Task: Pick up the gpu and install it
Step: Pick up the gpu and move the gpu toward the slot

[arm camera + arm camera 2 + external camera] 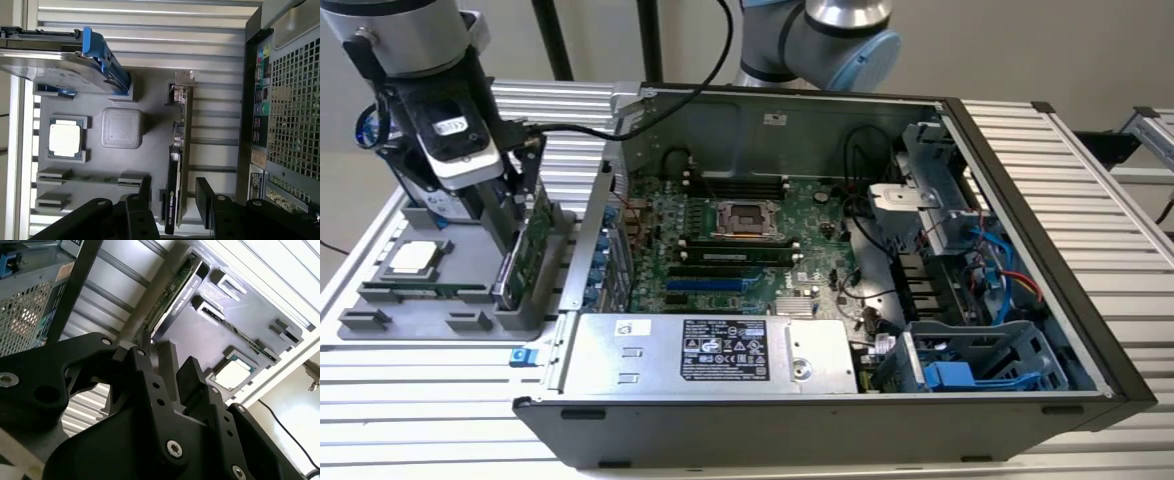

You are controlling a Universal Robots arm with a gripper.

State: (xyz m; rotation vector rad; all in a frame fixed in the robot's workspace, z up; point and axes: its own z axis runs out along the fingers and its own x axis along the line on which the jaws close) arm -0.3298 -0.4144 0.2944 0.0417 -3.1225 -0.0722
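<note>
Case (827,430): lies open with its side panel off and the board facing up.
Board (720,250): no card stands in its blue slots (707,285), so the install is not done.
Tray (155,125): grey, just beside the case on the exterior view's left. It holds the drive (55,70), chip (65,139), memory stick (90,177) and gpu.
Gpu (175,150): stands on its long edge in the tray slot nearest the case, not lifted. Its silver bracket is at the end away from the fingers.
Gripper (174,182): low over the gpu with jaws apart. One finger sits on each side of the card with a gap showing on both sides, so it grips nothing.
Done: by my reading, only the approach, with the gripper lined up astride the card.
Left: the pick itself and the whole install.
</note>
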